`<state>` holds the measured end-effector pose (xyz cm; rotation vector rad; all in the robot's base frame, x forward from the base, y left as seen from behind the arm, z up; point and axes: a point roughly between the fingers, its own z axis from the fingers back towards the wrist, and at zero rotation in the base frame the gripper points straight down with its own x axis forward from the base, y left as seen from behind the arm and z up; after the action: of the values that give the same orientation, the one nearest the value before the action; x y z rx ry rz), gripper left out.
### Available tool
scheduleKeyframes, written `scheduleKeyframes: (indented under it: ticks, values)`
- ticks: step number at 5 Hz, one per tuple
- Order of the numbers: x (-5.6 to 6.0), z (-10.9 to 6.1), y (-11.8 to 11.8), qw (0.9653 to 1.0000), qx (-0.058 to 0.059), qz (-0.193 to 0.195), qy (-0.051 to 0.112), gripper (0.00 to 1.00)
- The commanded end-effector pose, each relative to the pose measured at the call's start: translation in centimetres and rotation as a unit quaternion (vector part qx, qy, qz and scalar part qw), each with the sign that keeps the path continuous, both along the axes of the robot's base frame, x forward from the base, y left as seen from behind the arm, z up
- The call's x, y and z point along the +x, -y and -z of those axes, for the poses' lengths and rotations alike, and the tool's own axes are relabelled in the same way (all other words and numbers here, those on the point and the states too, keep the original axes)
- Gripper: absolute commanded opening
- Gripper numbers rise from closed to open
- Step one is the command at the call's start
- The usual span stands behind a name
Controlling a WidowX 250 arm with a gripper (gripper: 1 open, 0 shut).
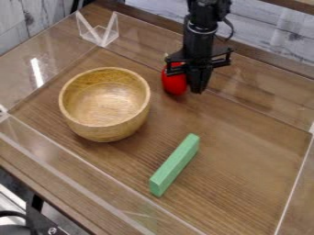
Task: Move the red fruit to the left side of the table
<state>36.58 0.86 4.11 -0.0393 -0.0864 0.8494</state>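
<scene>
The red fruit (174,82) is a small glossy strawberry-like toy on the brown table (252,138), just right of the wooden bowl. My gripper (196,84) points straight down at the fruit's right side. Its black fingers (203,79) are drawn together and sit at the fruit's right edge, which they partly hide. Most of the fruit sticks out to the left of the fingers, and it still rests at table level.
A round light wooden bowl (106,102) sits left of the fruit, almost touching it. A green rectangular block (175,164) lies toward the front. Clear acrylic walls (97,29) edge the tabletop, with a folded clear piece at the back left.
</scene>
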Motion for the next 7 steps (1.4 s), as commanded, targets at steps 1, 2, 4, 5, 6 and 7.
scheduleKeyframes:
  ticks: [1, 2, 4, 5, 6, 7]
  values:
    - [0.7, -3.9, 0.9, 0.9980, -0.011, 0.010, 0.061, 0.00]
    - [0.6, -4.3, 1.5, 0.9959, -0.023, 0.044, 0.076, 0.00]
    - [0.6, -4.7, 2.1, 0.9923, -0.039, 0.071, 0.094, 0.00]
    - [0.5, -5.2, 2.3, 0.9917, -0.043, 0.064, 0.103, 0.00]
    - [0.6, -5.1, 2.5, 0.9889, -0.051, 0.088, 0.108, 0.00]
    - [0.7, -5.0, 2.6, 0.9855, -0.058, 0.113, 0.112, 0.00]
